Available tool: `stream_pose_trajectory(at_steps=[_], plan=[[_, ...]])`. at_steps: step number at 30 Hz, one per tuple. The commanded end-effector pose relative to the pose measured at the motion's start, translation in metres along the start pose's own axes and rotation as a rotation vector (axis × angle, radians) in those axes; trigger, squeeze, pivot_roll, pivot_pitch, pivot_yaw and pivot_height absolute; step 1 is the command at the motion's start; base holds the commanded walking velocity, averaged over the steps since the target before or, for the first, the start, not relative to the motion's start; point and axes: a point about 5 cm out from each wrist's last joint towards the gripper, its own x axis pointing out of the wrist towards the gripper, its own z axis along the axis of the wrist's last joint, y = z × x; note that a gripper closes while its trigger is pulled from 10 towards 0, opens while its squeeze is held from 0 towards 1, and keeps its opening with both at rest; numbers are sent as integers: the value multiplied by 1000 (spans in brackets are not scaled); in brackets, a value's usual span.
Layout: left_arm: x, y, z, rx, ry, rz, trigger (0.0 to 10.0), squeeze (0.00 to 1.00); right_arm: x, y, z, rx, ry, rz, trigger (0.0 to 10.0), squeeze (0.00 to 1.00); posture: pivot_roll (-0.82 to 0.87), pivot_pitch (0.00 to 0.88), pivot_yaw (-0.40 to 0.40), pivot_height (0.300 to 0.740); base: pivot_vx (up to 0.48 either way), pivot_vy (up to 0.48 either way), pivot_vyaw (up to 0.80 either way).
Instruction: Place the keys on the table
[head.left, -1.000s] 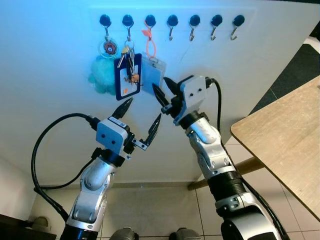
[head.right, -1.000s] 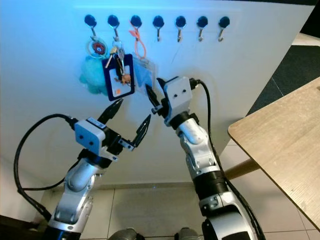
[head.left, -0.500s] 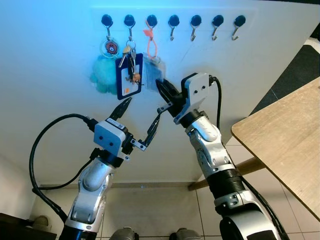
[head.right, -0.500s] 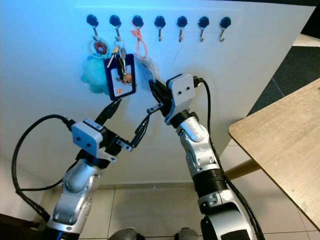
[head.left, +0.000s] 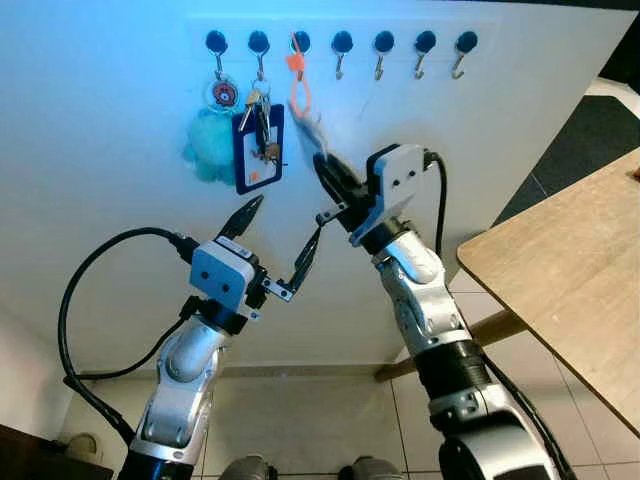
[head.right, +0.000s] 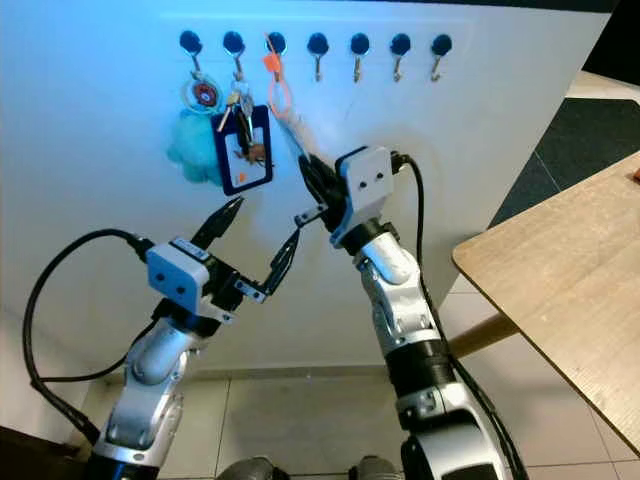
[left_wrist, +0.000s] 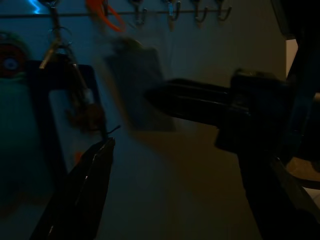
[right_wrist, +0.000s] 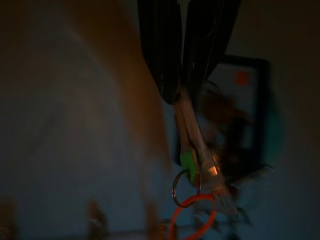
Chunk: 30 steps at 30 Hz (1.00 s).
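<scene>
An orange loop (head.left: 298, 88) hung from black-knobbed hooks (head.left: 342, 42) on the white wall (head.left: 520, 110). Beside it were a navy card holder (head.left: 258, 150) and a teal pompom (head.left: 208, 145). The table (head.left: 570, 290) was pale wood grain.

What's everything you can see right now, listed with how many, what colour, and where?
Round black wall hooks: seven, black knobs with metal hooks, in a row high on the white wall.
Fluffy teal pompom keychain: one, teal, hanging from the first hook from the left.
Dark blue card holder with metal keys: one, blue, hanging from the second hook.
Clear badge holder on orange loop: one, clear with an orange loop, on the third hook, pinched by the right hand.
Light wooden table: one, tan, to the robot's right.
Left hand: black fingers spread open, below the hanging items.
Right hand: black fingers closed on the badge holder.
</scene>
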Motion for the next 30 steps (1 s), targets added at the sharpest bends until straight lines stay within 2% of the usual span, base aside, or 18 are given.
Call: stream_pose_trajectory(at_steps=[1,12,16,30], plan=[[0,0,-1,10,12,-8,10000,0,-2,3,6,-5,-33,11,0,0,41,92,-23,740,0,0,0],[0,-2,-1,6,16,-11,10000,0,-2,1,18,-17,-85,-23,0,0,34,101,-20,740,0,0,0],[1,-2,-2,11,21,-18,10000,0,5,-7,33,-30,-132,-64,0,0,36,106,-19,740,0,0,0],[0,-3,-2,10,26,-26,10000,0,17,-24,51,-19,-166,-120,0,0,36,109,-19,740,0,0,0]])
